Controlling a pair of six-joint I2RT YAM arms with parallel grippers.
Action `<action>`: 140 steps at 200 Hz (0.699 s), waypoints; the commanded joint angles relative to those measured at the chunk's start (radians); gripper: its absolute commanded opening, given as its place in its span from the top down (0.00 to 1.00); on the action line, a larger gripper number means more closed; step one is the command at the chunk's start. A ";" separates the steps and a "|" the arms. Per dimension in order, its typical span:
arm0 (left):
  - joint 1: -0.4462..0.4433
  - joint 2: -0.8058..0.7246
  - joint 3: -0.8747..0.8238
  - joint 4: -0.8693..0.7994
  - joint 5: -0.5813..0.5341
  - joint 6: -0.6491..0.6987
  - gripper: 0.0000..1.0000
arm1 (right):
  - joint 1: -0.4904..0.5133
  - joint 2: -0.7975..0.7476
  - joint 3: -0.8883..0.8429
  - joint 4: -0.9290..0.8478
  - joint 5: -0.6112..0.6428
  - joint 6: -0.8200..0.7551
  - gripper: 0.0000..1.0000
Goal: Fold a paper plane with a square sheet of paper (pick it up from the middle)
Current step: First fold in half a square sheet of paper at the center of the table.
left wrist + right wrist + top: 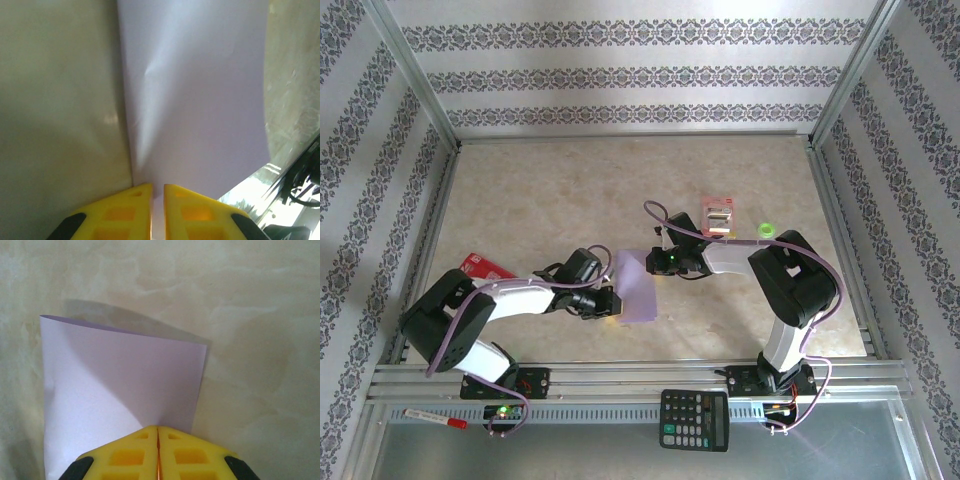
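My right gripper has its yellow fingers pressed together on one edge of the lavender sheet of paper, which bows up off the table. My left gripper presses on the sheet at another edge, with a sliver of gap between its fingers. From above, the sheet lies between both grippers, mid-table.

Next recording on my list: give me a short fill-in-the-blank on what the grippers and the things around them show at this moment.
1. The left gripper and the right gripper each press on the square sheet of paper with ____ fingers.
2. The calculator lies nearer the ____ arm's base.
3. The small ring is coloured ____.
Missing words: yellow; right; green.
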State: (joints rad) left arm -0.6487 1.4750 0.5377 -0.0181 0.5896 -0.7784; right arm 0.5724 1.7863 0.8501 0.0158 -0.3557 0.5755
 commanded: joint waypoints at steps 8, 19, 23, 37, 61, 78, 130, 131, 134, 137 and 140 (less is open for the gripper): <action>-0.025 -0.084 0.012 -0.054 0.021 0.041 0.82 | 0.003 0.042 -0.048 -0.194 0.100 -0.012 0.92; -0.044 -0.077 0.016 -0.018 0.028 0.034 0.81 | 0.004 0.039 -0.048 -0.194 0.100 -0.011 0.92; -0.053 -0.069 0.018 -0.005 0.030 0.032 0.80 | 0.006 0.039 -0.048 -0.194 0.100 -0.009 0.92; -0.070 -0.017 0.024 0.009 0.034 0.032 0.80 | 0.006 0.037 -0.048 -0.193 0.102 -0.010 0.92; -0.071 0.053 0.028 -0.049 -0.004 0.058 0.83 | 0.005 0.036 -0.046 -0.194 0.100 -0.011 0.92; -0.071 0.049 0.019 -0.092 -0.025 0.077 0.86 | 0.006 0.036 -0.047 -0.194 0.102 -0.015 0.92; -0.068 -0.067 0.033 -0.042 0.030 0.044 0.86 | 0.007 0.035 -0.047 -0.192 0.100 -0.018 0.92; -0.069 -0.068 0.034 -0.037 0.031 0.041 0.86 | 0.007 0.035 -0.046 -0.192 0.100 -0.019 0.92; -0.067 -0.069 0.034 -0.019 0.033 0.033 0.87 | 0.007 0.035 -0.046 -0.192 0.100 -0.020 0.92; -0.066 -0.069 0.034 0.001 0.035 0.023 0.86 | 0.007 0.035 -0.047 -0.192 0.100 -0.017 0.92; -0.066 -0.068 0.035 0.021 0.036 0.013 0.86 | 0.007 0.035 -0.048 -0.193 0.100 -0.018 0.91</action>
State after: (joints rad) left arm -0.7097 1.4414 0.5579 -0.0647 0.6025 -0.7387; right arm 0.5739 1.7821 0.8501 0.0082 -0.3481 0.5755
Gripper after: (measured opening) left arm 0.135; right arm 0.085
